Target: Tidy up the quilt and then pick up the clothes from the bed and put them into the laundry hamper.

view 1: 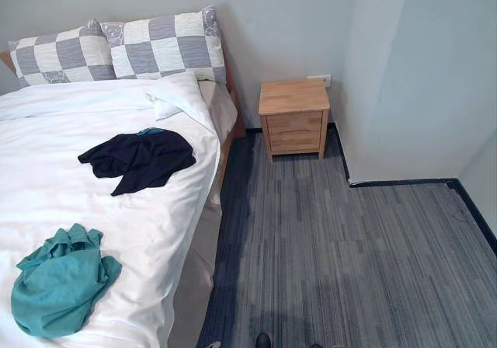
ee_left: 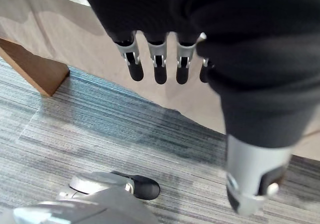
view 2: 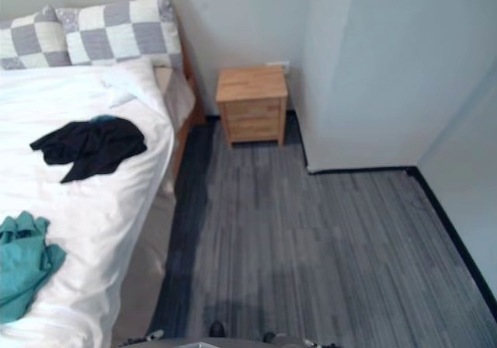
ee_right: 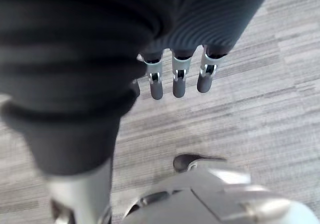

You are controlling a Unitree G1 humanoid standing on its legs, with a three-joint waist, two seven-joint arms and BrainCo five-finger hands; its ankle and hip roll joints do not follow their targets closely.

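A white quilt (view 1: pixel 93 177) covers the bed at the left, its top edge folded back near the pillows. A black garment (view 1: pixel 140 158) lies crumpled in the middle of the quilt. A teal garment (view 1: pixel 60 282) is bunched near the foot of the bed. My left hand (ee_left: pixel 160 59) hangs beside the bed's side above the carpet, fingers straight and holding nothing. My right hand (ee_right: pixel 177 79) hangs over the carpet, fingers straight and empty.
Two grey-and-white checked pillows (view 1: pixel 116 49) lean at the head of the bed. A wooden nightstand (view 1: pixel 293 116) stands against the wall past the bed. Grey striped carpet (view 1: pixel 342 255) runs to the right, bounded by a wall corner (view 1: pixel 365 130).
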